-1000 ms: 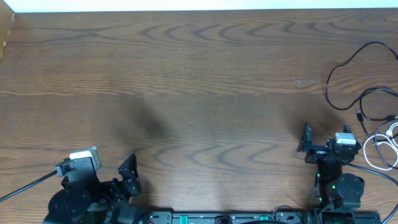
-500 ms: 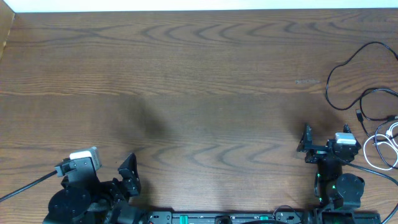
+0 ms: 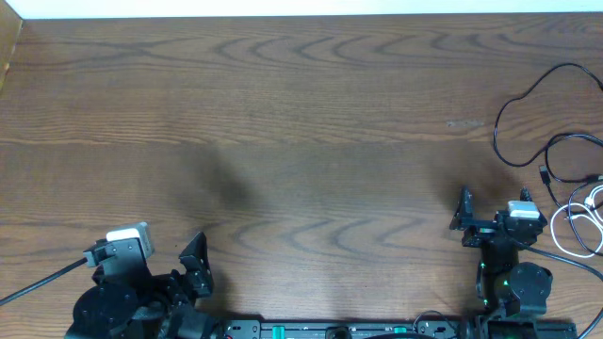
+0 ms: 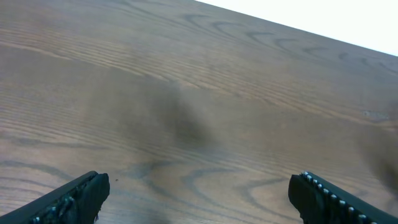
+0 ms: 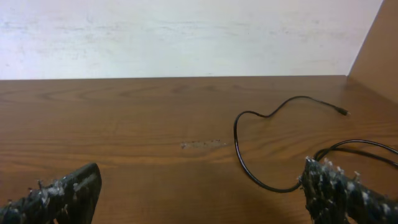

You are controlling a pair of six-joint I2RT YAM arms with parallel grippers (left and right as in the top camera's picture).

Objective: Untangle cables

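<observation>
Cables [image 3: 497, 132] leave overhead view at right (white one [image 3: 554, 228] too).

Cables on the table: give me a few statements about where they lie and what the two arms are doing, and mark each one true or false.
1. The cables lie near the right edge of the table, close to the right arm. True.
2. The jaws of the right arm are shut on a black cable. False: they stand open and hold nothing.
3. A white cable lies among the black ones. True.
4. The jaws of the left arm touch a cable. False: they stand open over bare wood, with no cable near them.
</observation>
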